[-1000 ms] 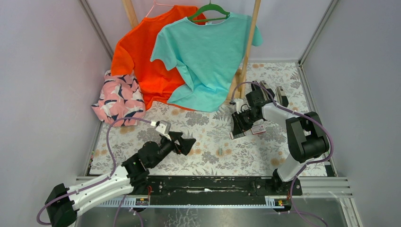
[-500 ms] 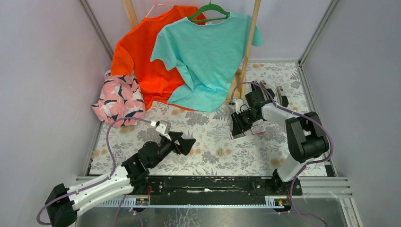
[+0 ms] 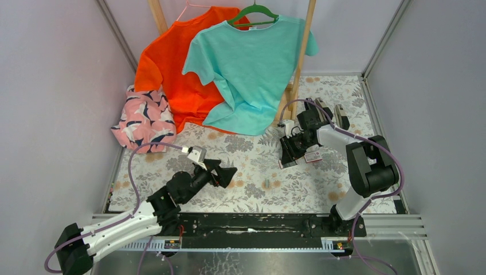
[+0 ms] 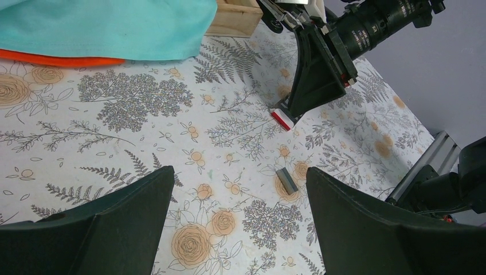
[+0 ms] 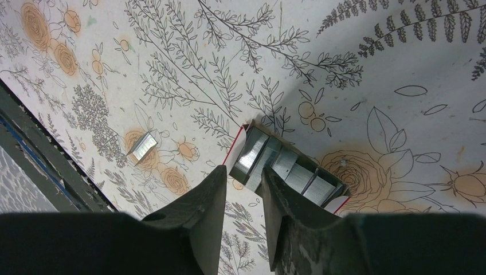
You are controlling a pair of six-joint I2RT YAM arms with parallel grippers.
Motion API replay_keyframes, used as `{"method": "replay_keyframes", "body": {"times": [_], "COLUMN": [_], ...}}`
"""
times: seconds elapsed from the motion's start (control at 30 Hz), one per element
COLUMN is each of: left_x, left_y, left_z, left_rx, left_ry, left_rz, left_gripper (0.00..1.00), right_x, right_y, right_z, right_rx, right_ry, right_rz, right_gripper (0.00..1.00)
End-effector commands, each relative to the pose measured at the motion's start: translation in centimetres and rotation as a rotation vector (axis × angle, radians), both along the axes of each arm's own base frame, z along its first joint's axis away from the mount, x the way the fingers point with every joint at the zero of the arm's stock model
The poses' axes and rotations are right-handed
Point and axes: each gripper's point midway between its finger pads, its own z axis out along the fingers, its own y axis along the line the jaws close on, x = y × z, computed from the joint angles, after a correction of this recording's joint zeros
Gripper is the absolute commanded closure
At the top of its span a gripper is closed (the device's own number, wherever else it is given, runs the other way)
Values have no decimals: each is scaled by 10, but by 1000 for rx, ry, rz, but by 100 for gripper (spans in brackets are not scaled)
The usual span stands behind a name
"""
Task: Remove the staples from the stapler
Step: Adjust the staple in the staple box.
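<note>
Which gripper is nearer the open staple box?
Right. The right gripper has its fingertips at the open staple box; the left gripper hovers open, well off to the box's left.

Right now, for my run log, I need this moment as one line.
left end effector: open, above mat | right end effector: nearly closed at staple box, grip unclear | loose staple strip: on mat, untouched
</note>
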Motion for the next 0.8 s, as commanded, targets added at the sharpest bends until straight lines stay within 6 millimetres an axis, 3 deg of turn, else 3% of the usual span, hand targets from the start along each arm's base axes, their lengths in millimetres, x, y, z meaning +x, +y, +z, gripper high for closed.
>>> {"method": "replay_keyframes", "body": {"times": [0.0, 0.3, 0.77], "left_x": [3, 3, 3], "left_y": [4, 4, 4], "left_z": [2, 2, 2], "left_rx": [0, 1, 1], "left_ry": [-16, -16, -16], "left_rz": [22, 22, 24], "left_gripper": [8, 8, 8], "right_x": [2, 3, 5], "right_y": [3, 9, -1], "right_z": [9, 23, 4], "right_rx": [6, 53, -18], "right_ry": [-31, -69, -38], "right_rz": [6, 18, -10], "right_gripper": [63, 63, 61]}}
